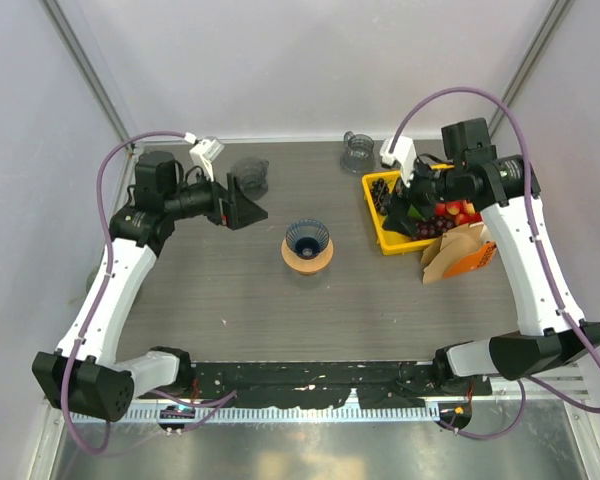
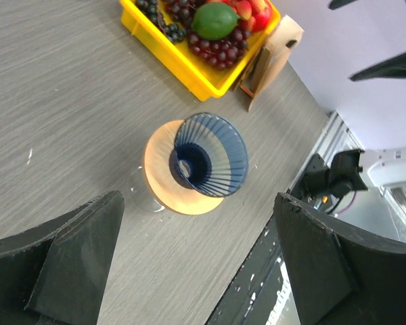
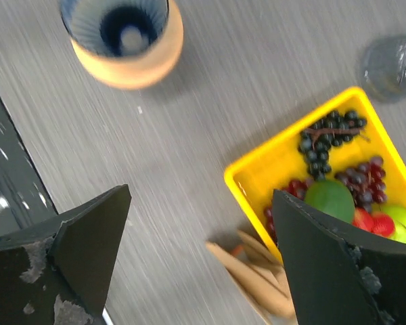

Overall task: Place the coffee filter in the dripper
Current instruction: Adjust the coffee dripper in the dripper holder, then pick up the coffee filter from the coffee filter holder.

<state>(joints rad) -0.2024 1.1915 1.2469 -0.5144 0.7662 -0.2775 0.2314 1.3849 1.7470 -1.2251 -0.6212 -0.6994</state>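
Note:
The dripper is a blue ribbed cone on a tan wooden ring, standing mid-table with nothing in it. It also shows in the left wrist view and in the right wrist view. Brown paper coffee filters lean in a stack at the right, beside the yellow tray; they are visible as well in the wrist views. My left gripper hangs open up and to the left of the dripper, holding nothing. Over the tray's near edge, my right gripper is open and empty.
A yellow tray holds grapes, a lime and red fruit. A clear glass cup stands at the back. A darker cup sits at the back left behind my left gripper.

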